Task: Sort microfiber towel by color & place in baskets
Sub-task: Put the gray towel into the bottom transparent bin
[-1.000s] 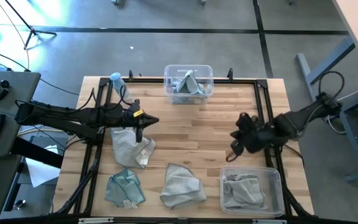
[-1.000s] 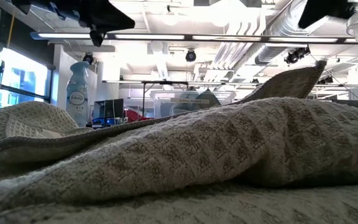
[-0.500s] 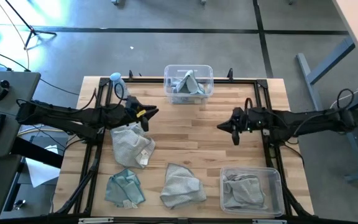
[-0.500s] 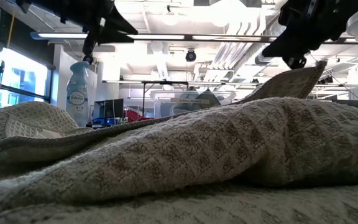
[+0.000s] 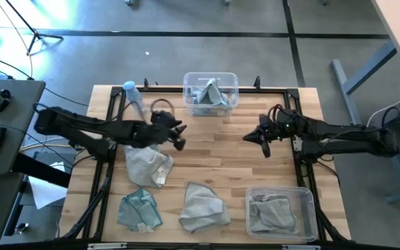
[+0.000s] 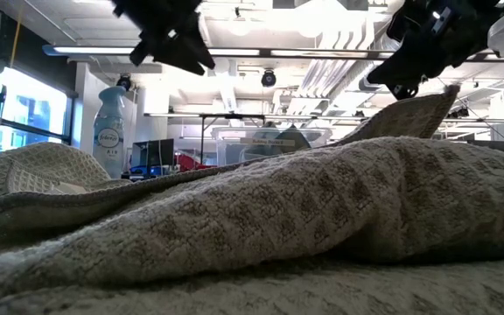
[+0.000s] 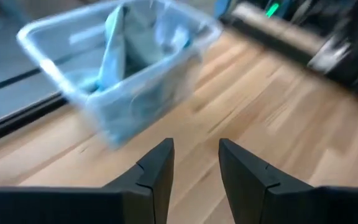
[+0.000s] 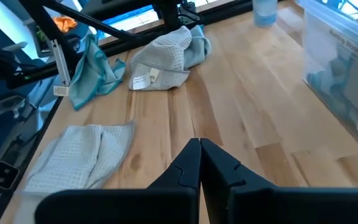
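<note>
My left gripper [image 5: 180,141] is open and empty, above the bare wood just right of a grey-and-blue towel [image 5: 146,165]; its wrist view faces the far basket [image 7: 123,68], which holds teal towels. My right gripper [image 5: 254,137] is shut and empty, over the table's right-centre. A teal towel [image 5: 139,210] and a grey towel [image 5: 203,207] lie flat near the front edge. The far basket [image 5: 210,92] stands at the far edge. The near right basket [image 5: 281,212] holds grey towels. The right wrist view shows all three loose towels: the grey-and-blue one [image 8: 166,59], the teal one [image 8: 89,68] and the grey one [image 8: 79,155].
A clear bottle with a blue cap [image 5: 134,97] stands at the far left by the black frame rail. In the low view the grey towel [image 6: 252,227] fills the foreground. Bare wood lies between the two grippers at the table's middle [image 5: 217,139].
My right gripper has moved a little back and left over the table's right part and now points left. My left gripper has moved a little right, away from the grey-and-blue towel, and tipped from pointing down toward the far basket. No towel has moved.
</note>
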`<state>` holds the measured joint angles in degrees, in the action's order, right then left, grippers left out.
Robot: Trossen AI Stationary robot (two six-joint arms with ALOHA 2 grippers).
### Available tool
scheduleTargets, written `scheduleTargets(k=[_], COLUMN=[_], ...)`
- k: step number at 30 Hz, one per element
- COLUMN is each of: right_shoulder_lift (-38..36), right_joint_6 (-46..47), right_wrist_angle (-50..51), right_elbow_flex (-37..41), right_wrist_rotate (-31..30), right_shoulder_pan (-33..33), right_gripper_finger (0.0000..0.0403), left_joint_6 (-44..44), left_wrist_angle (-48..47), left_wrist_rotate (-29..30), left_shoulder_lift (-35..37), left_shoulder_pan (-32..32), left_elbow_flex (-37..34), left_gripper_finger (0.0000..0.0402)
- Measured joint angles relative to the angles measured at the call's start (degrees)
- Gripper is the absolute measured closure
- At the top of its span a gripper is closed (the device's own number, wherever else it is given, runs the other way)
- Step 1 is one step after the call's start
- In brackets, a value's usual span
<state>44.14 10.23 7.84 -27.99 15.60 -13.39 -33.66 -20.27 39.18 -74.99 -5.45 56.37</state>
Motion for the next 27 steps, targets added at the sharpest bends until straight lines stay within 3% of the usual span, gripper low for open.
scheduleTargets(k=[4, 10, 14, 20, 27], right_shoulder_lift=[0.0, 0.01, 0.02, 0.02, 0.02], right_joint_6=[-1.13, -1.74, -1.74, -1.74, -1.46], right_wrist_angle=[0.29, 3.03, 5.55, 7.15, 7.15], right_elbow_flex=[0.0, 0.0, 0.0, 0.0, 0.0], right_wrist_rotate=[2.03, 2.22, 2.24, 2.22, 2.21], right_shoulder_pan=[-1.46, -2.14, -2.12, -2.12, -2.12], right_gripper_finger=[0.0403, 0.0403, 0.0403, 0.0403, 0.0403], left_joint_6=[-9.48, -27.18, -36.46, -45.88, -47.11], left_wrist_angle=[-18.9, -40.85, -47.44, -54.52, -59.57], left_wrist_rotate=[-0.98, -12.98, -18.82, -20.63, -26.0], left_shoulder_lift=[-6.64, -12.04, -12.25, -12.47, -15.94], left_shoulder_pan=[0.37, 1.46, -0.33, -2.47, -2.45], left_elbow_flex=[11.18, 20.04, 20.2, 20.2, 19.68], left_gripper_finger=[0.0289, 0.0289, 0.0289, 0.0289, 0.0289])
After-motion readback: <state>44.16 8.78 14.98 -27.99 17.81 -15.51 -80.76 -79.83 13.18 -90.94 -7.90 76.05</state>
